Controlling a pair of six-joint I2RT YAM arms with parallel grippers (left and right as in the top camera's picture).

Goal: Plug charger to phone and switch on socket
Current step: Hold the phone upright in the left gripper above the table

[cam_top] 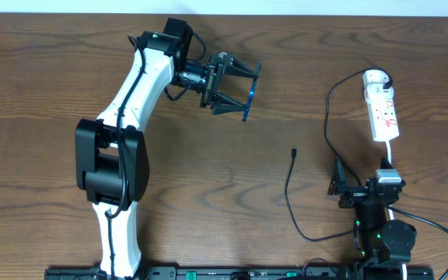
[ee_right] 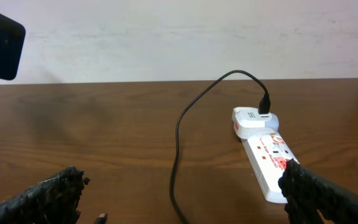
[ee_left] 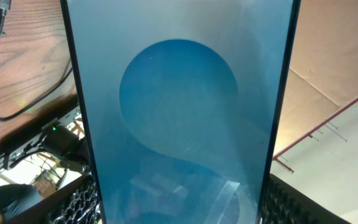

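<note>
The brown wooden table (cam_top: 37, 93) fills the overhead view. The white and black left arm (cam_top: 131, 101) is the largest thing on it, reaching from the near edge towards the far side and bending right at the top. The smaller black right arm (cam_top: 376, 225) sits folded at the near right corner.

The left gripper (cam_top: 243, 92) is clamped on the phone (cam_top: 251, 93), with 1 finger on each long side. It holds the phone on edge, so only the thin blue side shows from above. The lower edge is clear of the table. In the left wrist view the phone (ee_left: 179, 112) fills the middle of the frame, a teal-blue screen with a darker round shape and a black frame down both sides.

The right gripper (cam_top: 362, 175) stands spread wide and holds nothing. Its fingers (ee_right: 48, 196) show low in the right wrist view, the right one in front of the near end of the socket (ee_right: 266, 162).

The socket (cam_top: 383, 109) lies on the right side of the table, lengthwise, just beyond the right gripper, with a white adapter (cam_top: 374, 78) at its far end. The charger (cam_top: 327, 124) leaves that adapter, curves left and runs towards the near edge past the right gripper, then loops back up. Its connector tip (cam_top: 294, 151) lies on bare table between the 2 arms, well apart from the phone
</note>
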